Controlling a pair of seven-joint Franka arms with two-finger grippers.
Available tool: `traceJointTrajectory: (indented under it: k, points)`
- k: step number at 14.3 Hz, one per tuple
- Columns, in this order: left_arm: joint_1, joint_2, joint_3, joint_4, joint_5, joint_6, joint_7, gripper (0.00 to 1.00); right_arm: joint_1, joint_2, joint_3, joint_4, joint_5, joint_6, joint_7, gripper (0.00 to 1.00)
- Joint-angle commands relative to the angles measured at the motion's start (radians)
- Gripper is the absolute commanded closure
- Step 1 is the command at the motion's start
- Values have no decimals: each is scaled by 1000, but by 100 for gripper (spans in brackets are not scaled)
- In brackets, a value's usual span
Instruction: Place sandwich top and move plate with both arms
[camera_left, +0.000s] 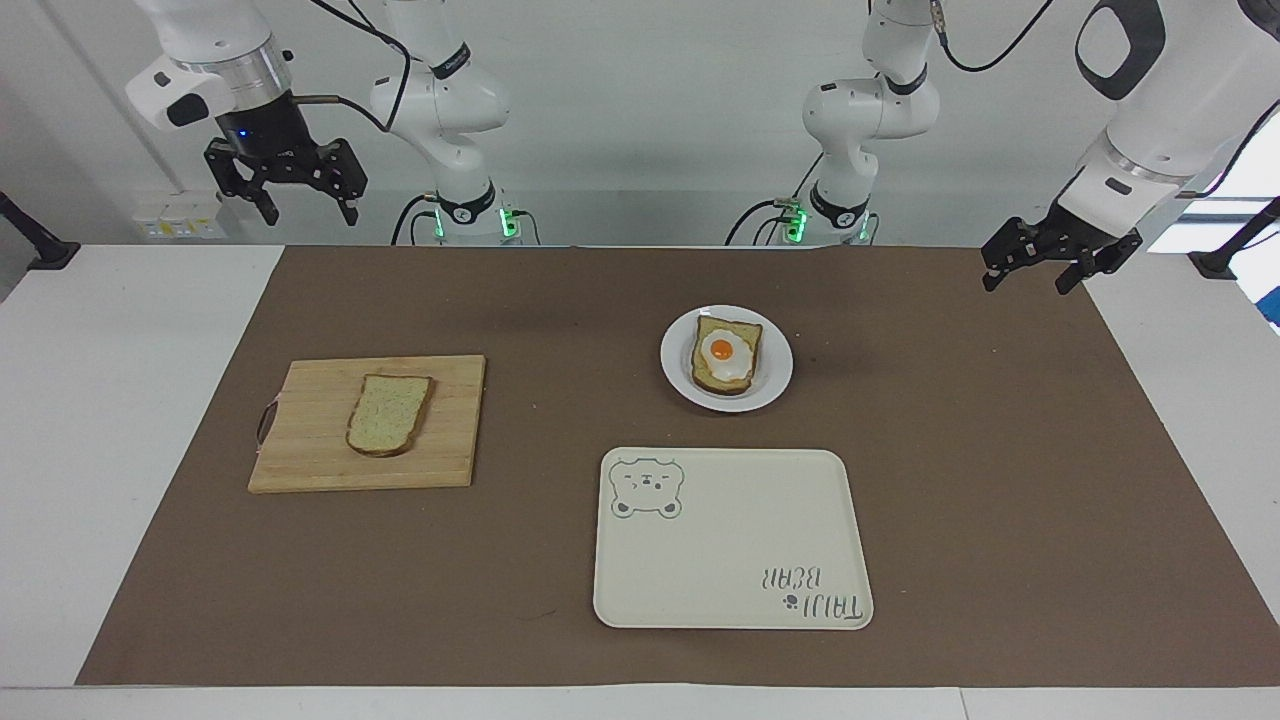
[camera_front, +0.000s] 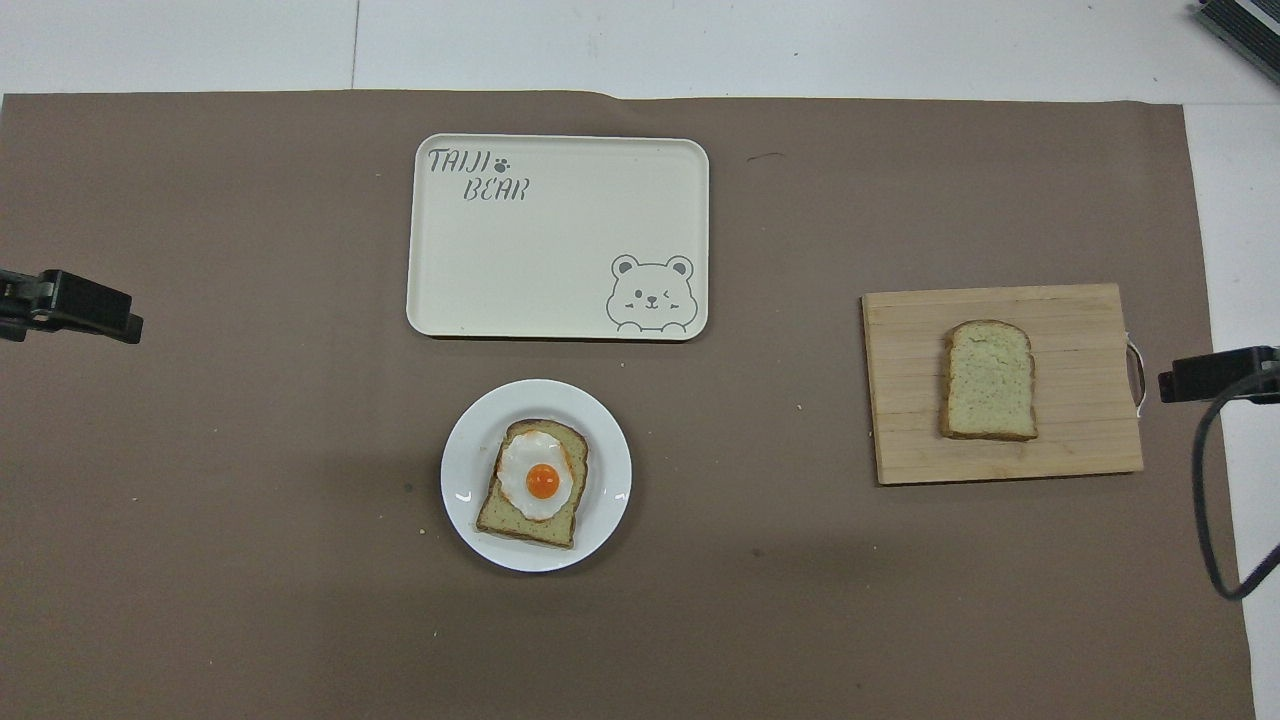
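Note:
The sandwich top (camera_left: 389, 414), a plain speckled bread slice, lies flat on a wooden cutting board (camera_left: 320, 462) toward the right arm's end of the table; it also shows in the overhead view (camera_front: 989, 381). The white plate (camera_left: 675, 365) sits mid-table and bears a bread slice with a fried egg (camera_left: 723, 351). My right gripper (camera_left: 310, 215) is open and empty, raised over the middle of the table's right side. My left gripper (camera_left: 1027, 285) is open and empty, raised over the middle of the mat's left side.
A cream rectangular bear-printed tray (camera_left: 735, 600) lies farther from the robots than the plate, with nothing on it. A brown mat (camera_left: 560, 320) covers most of the white table. The cutting board has a small handle loop (camera_left: 264, 422) at its outer end.

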Motion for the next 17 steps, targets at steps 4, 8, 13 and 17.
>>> traceJointTrajectory:
  k: [4,8,13,17]
  points:
    - [-17,-27,9,-28,17,-12,-13,0,-12,-25,6,-24,-4,-2,-9,0]
    - [-17,-27,9,-28,17,-10,-13,0,-12,-23,6,-31,2,-1,-12,0]
    - [-17,-27,9,-31,17,-7,-13,0,-13,-23,6,-48,6,5,-17,0]
    - [-17,-34,9,-43,17,-6,-11,0,-21,-28,2,-126,11,63,-53,0]
